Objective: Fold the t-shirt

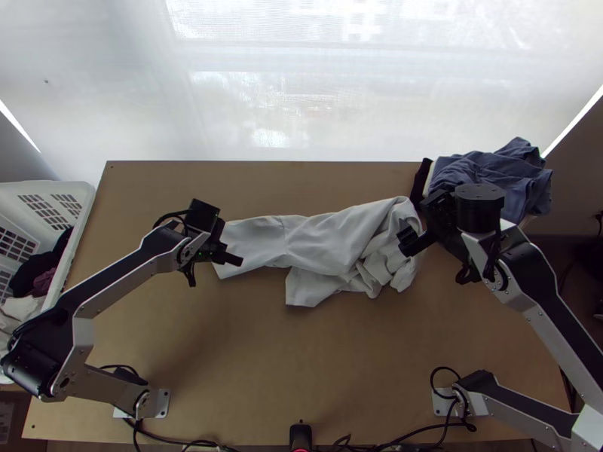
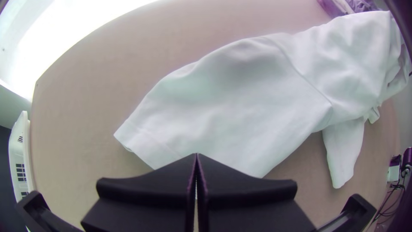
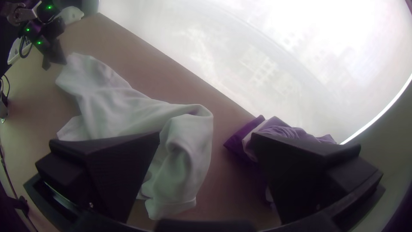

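Observation:
The white t-shirt lies bunched across the upper middle of the table, its right part crumpled and a flatter part stretching left. At that flatter left end is my left gripper; in the left wrist view the left gripper is shut, with the t-shirt lying beyond its tips and no cloth seen between them. My right gripper is over the crumpled right end. In the right wrist view the right gripper stands wide open, one finger in front of part of the t-shirt.
Blue and dark clothes are piled at the table's back right corner, close to the right arm. A white basket holding clothes stands off the left edge. Bare table lies in front of the t-shirt, with cables along the near edge.

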`<state>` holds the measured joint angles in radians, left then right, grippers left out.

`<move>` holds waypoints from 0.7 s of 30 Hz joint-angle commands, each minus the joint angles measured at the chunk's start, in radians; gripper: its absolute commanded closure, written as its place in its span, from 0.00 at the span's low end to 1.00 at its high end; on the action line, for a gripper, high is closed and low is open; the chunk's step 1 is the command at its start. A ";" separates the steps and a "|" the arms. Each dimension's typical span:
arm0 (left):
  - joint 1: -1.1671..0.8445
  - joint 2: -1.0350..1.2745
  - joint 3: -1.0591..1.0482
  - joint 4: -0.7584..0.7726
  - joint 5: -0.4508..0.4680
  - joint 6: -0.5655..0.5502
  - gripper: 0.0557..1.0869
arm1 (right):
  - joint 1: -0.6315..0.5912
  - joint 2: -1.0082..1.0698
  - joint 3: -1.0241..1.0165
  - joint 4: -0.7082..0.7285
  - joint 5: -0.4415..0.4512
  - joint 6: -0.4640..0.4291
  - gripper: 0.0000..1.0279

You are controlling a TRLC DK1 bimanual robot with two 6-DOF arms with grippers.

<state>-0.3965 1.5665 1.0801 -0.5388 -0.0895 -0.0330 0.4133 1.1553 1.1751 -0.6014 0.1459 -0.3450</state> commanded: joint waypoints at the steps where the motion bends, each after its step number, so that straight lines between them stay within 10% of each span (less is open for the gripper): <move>1: 0.021 0.003 0.018 -0.021 0.005 -0.005 0.96 | 0.001 -0.002 0.004 -0.003 0.000 0.001 0.04; 10: 0.116 -0.028 0.006 -0.078 0.005 -0.133 0.58 | 0.002 0.000 -0.014 -0.001 0.000 0.000 0.04; 21: 0.107 0.036 0.009 -0.107 0.017 -0.191 0.55 | 0.013 0.001 -0.011 0.000 0.001 -0.019 0.04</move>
<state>-0.2939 1.5627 1.0813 -0.6353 -0.0746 -0.1928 0.4217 1.1561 1.1618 -0.6025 0.1459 -0.3523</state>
